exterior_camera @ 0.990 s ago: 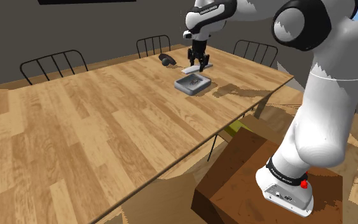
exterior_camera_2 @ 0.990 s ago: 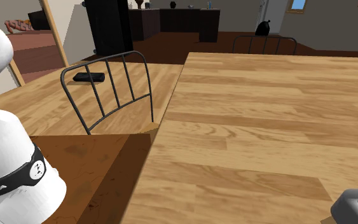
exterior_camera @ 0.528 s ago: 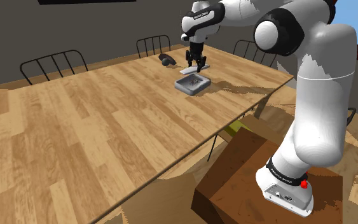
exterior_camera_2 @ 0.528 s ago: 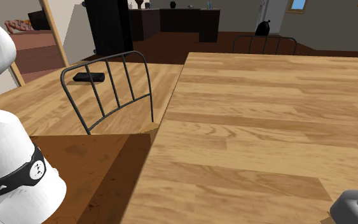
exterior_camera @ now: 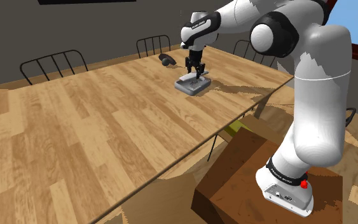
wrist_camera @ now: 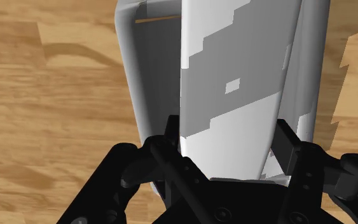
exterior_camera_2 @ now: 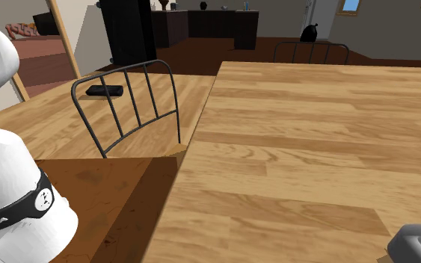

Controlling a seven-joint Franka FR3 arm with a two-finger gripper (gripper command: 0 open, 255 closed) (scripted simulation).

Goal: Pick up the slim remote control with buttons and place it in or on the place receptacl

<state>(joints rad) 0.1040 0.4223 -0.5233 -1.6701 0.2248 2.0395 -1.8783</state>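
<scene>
Your all-black two-finger hand (wrist_camera: 228,145) grips the slim white-and-grey remote slab (wrist_camera: 234,89) | the remote hangs over the shallow grey rectangular tray (exterior_camera: 193,87), between its rims | a small black object (exterior_camera: 166,60) lies near the tray, apart | the light wooden worktop (exterior_camera: 75,133) runs broad and bare to the tray's left in the shoulder view.

On the counter (exterior_camera: 75,127), in the shoulder view's upper middle, the tray (exterior_camera: 189,90) lies under the hand (exterior_camera: 195,72) — the remote (wrist_camera: 231,95) clasped in it above the tray — with another object (exterior_camera: 165,59) up-left of it and chairs (exterior_camera: 51,56) along the counter's far edge.
</scene>
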